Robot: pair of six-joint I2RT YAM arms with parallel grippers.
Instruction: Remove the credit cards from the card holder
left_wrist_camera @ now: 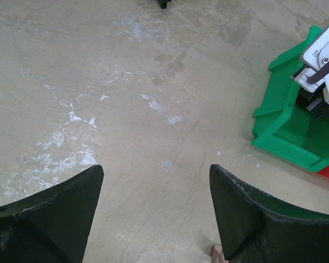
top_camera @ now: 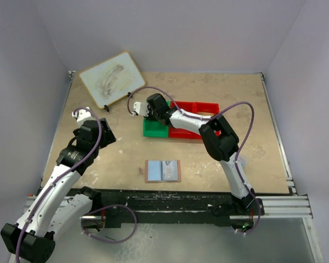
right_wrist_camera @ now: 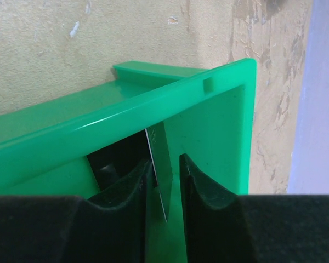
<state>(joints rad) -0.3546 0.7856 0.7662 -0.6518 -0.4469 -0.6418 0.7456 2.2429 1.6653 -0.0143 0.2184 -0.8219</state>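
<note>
The card holder (top_camera: 163, 171) lies open and flat on the table near the front edge, its pale blue-grey inner panels facing up. My right gripper (top_camera: 148, 109) reaches down into the green bin (top_camera: 153, 129). In the right wrist view its jaws (right_wrist_camera: 165, 164) stand slightly parted around a thin card (right_wrist_camera: 160, 156) set on edge; the card leans on the left finger, with a gap to the right one. Over bare table at the left, my left gripper (top_camera: 82, 115) hangs open (left_wrist_camera: 156, 181) and empty. A tan corner of the card holder (left_wrist_camera: 218, 255) shows by its right finger.
A red bin (top_camera: 194, 118) adjoins the green bin on its right. A white board (top_camera: 111, 78) with grey smears lies tilted at the back left. The green bin's wall (right_wrist_camera: 208, 104) rises close in front of the right fingers.
</note>
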